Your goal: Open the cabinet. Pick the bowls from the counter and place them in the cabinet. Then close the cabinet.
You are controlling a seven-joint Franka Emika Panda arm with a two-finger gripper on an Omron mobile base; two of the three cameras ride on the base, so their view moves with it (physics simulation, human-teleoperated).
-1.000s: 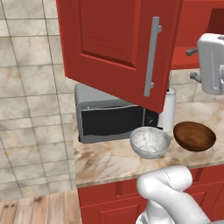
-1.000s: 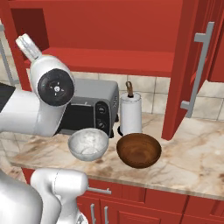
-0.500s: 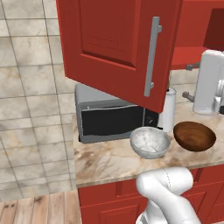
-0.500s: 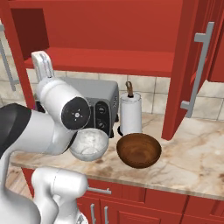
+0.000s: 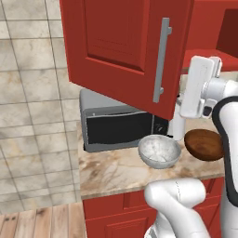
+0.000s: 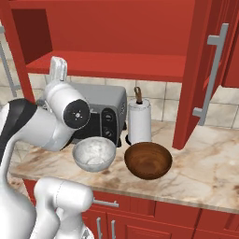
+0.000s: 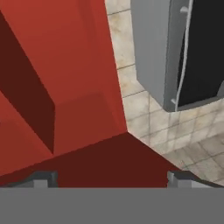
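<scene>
Overhead, the cabinet (image 6: 112, 42) stands with its right door swung wide and its left door only partly open, its red inner shelf (image 6: 116, 65) bare; no brand, label or writing reads on anything. Marble-look bowl (image 6: 94, 153) and wood-look bowl (image 6: 148, 160) sit just beside each other on the tabletop (image 6: 205, 172), before the microwave (image 6: 100, 116) and paper towel roll (image 6: 139, 120). Hand (image 7: 111, 178) fingertips apart, gripping nothing, facing the left cabinet door's inner side.

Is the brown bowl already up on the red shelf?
No, the brown bowl sits on the counter beside the grey-white bowl, below the cabinet shelf.
</scene>
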